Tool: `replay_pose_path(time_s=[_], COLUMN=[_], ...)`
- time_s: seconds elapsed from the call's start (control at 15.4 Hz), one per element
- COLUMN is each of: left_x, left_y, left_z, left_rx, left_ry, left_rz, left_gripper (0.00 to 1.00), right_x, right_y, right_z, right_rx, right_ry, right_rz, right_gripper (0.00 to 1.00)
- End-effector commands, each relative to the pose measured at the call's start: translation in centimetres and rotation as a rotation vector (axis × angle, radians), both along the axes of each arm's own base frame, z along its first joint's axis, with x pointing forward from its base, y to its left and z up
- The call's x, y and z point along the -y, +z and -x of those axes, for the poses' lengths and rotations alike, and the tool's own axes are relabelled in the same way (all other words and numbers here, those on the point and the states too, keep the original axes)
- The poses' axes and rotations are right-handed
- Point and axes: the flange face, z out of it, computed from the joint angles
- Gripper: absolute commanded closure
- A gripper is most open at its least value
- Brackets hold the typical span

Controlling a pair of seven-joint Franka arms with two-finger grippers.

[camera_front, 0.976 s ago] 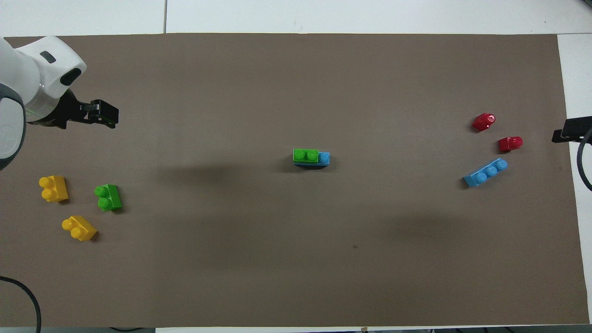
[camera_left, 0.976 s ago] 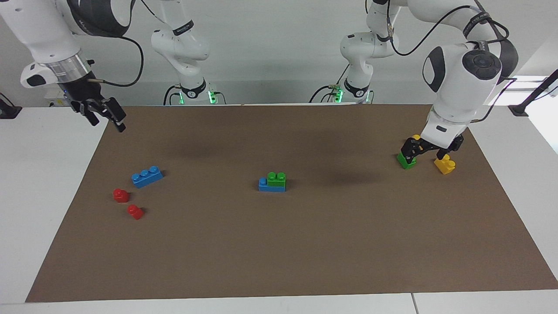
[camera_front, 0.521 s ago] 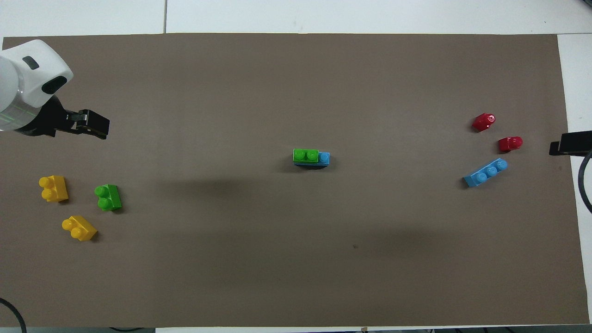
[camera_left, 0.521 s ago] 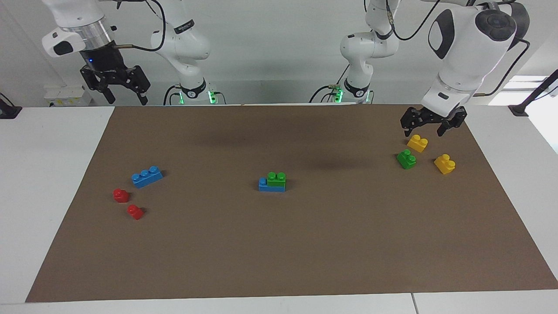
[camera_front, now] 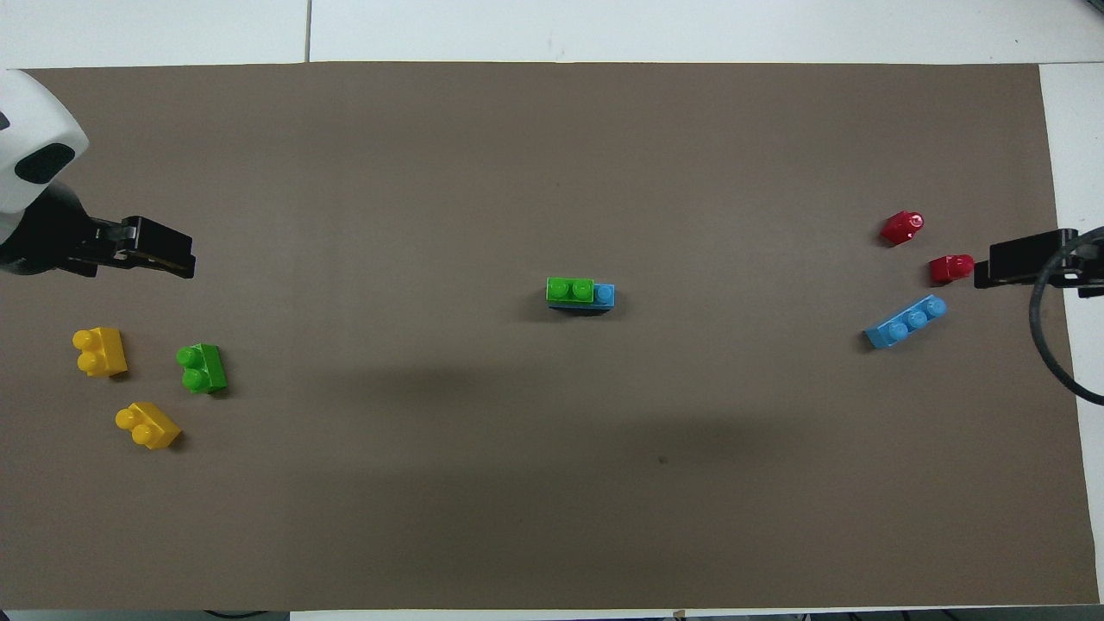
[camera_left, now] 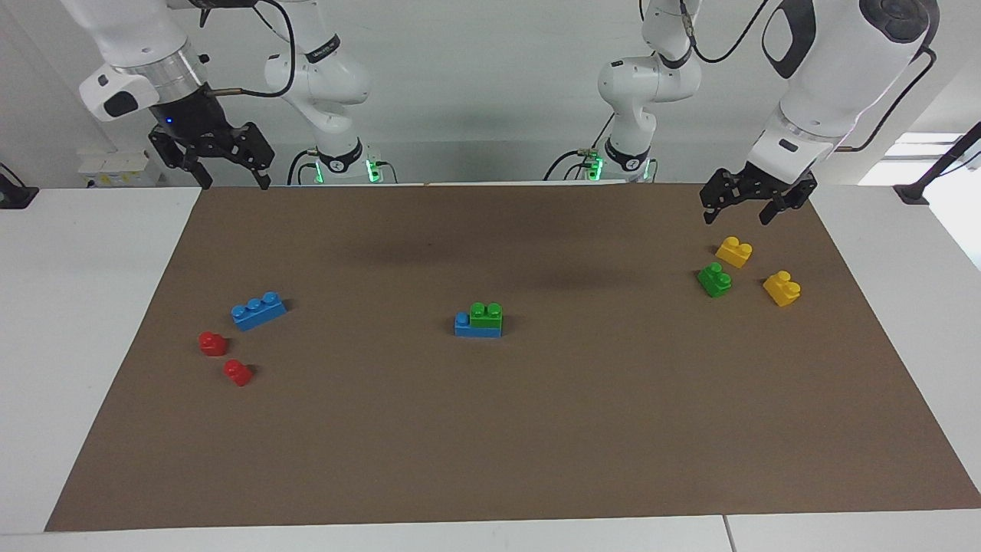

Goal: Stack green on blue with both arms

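Observation:
A green brick (camera_left: 486, 314) sits stacked on a blue brick (camera_left: 463, 326) at the mat's middle; the stack also shows in the overhead view (camera_front: 570, 290). A second green brick (camera_left: 714, 280) (camera_front: 202, 368) lies loose toward the left arm's end. A second blue brick (camera_left: 258, 310) (camera_front: 905, 322) lies loose toward the right arm's end. My left gripper (camera_left: 736, 216) (camera_front: 172, 257) is open and empty, raised over the mat near the loose green brick. My right gripper (camera_left: 235, 182) (camera_front: 1018, 261) is open and empty, raised over the mat's edge at its own end.
Two yellow bricks (camera_left: 733, 251) (camera_left: 782, 288) lie beside the loose green brick. Two small red bricks (camera_left: 213, 343) (camera_left: 238, 372) lie beside the loose blue brick, farther from the robots. A brown mat (camera_left: 490, 445) covers the white table.
My left gripper has risen higher near the loose green brick, which stayed in place. My right gripper has lifted and swung inward over the mat's edge.

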Motion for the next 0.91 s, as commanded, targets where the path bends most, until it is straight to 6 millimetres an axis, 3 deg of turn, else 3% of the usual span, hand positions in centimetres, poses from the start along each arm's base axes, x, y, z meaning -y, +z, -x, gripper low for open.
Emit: replay_pose_path(time_s=[0.0, 0.2, 0.33, 0.72, 0.85], left_x=[0.4, 0.6, 0.4, -1.4, -0.8], left_y=[0.9, 1.0, 1.0, 1.6, 1.6], left_z=[0.0, 0.2, 0.2, 0.0, 0.1], left_rx=[0.046, 0.064, 0.061, 0.088, 0.092], left_ry=[0.055, 0.061, 0.066, 0.101, 0.089], left_rz=[-0.018, -0.018, -0.019, -0.017, -0.016], left_gripper=[0.00, 0.00, 0.00, 0.00, 0.00], right_x=[-1.9, -4.2, -4.4, -1.0, -0.3], right_y=[0.6, 0.5, 0.4, -0.3, -0.3], right_z=[-0.2, 0.1, 0.0, 0.2, 0.3], right_rx=[-0.005, 0.000, 0.009, -0.018, -0.026], right_ry=[0.059, 0.101, 0.102, 0.052, 0.039], right_rz=[0.012, 0.016, 0.016, 0.118, 0.118], right_gripper=[0.00, 0.00, 0.00, 0.00, 0.00])
